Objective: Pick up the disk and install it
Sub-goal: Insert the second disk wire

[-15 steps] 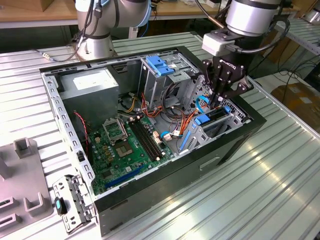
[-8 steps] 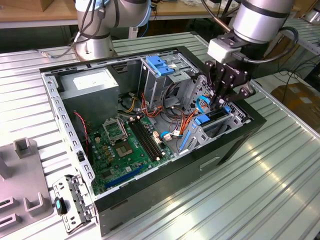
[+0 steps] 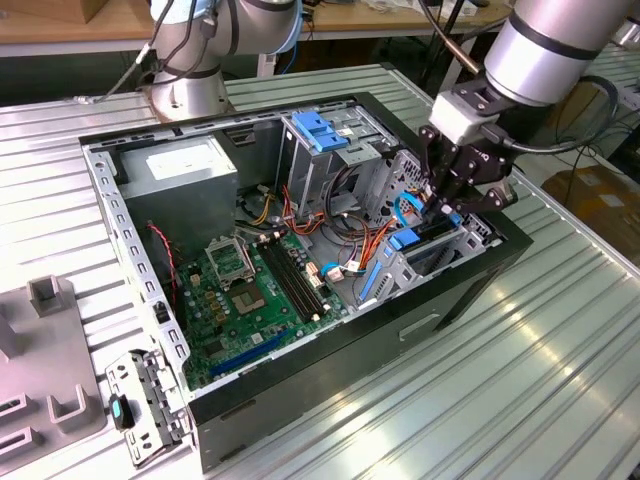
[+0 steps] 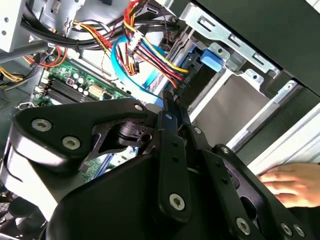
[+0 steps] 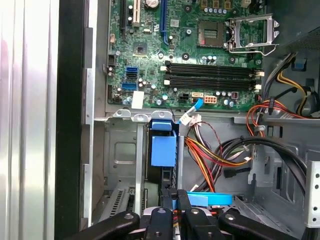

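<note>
Jaws are clenching the disk's blue rail (image 5: 210, 199), holding the disk edge-on directly over the drive cage (image 3: 440, 250) for insertion.

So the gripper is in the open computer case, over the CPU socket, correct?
No. The exterior view shows the gripper in the open computer case over the drive cage at that view's right, well apart from the CPU socket.

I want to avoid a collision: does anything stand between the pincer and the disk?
Nothing visible does. In the second wrist view the pincer sits right beside what appears to be the disk in the drive cage. The coloured wire bundle passes close alongside, not between them.
</note>
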### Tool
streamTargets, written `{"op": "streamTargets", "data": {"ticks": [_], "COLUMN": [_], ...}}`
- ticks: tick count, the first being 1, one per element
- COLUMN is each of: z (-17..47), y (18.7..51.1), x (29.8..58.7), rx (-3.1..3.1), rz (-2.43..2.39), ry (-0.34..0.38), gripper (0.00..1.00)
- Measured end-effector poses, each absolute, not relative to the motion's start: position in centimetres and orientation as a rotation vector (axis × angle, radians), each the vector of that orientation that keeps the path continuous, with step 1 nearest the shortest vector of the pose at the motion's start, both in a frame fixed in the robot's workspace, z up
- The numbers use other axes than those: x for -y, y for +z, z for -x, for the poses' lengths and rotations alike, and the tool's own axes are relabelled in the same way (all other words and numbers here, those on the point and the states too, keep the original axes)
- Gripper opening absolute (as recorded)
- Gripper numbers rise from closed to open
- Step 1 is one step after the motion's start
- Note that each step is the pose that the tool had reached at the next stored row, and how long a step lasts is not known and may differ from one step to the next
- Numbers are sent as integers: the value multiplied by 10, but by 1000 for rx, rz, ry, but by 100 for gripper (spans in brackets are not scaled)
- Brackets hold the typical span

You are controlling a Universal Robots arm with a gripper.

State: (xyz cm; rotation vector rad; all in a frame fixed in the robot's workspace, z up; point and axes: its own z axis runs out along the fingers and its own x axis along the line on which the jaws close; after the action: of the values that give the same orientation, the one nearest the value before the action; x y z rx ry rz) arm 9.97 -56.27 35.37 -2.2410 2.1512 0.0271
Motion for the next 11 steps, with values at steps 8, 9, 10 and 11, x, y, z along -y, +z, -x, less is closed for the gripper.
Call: {"op": "streamTargets", "data": {"ticks": [8, 9, 10, 11], "z": [-102, -102, -102, -102], "y": [353, 353, 353, 353], "x": [569, 569, 570, 570], "rx": [-2136, -2134, -2133, -2132], "rz": [2217, 2215, 2214, 2213], "ry": [67, 71, 73, 75], "gripper": [16, 16, 16, 16]}}
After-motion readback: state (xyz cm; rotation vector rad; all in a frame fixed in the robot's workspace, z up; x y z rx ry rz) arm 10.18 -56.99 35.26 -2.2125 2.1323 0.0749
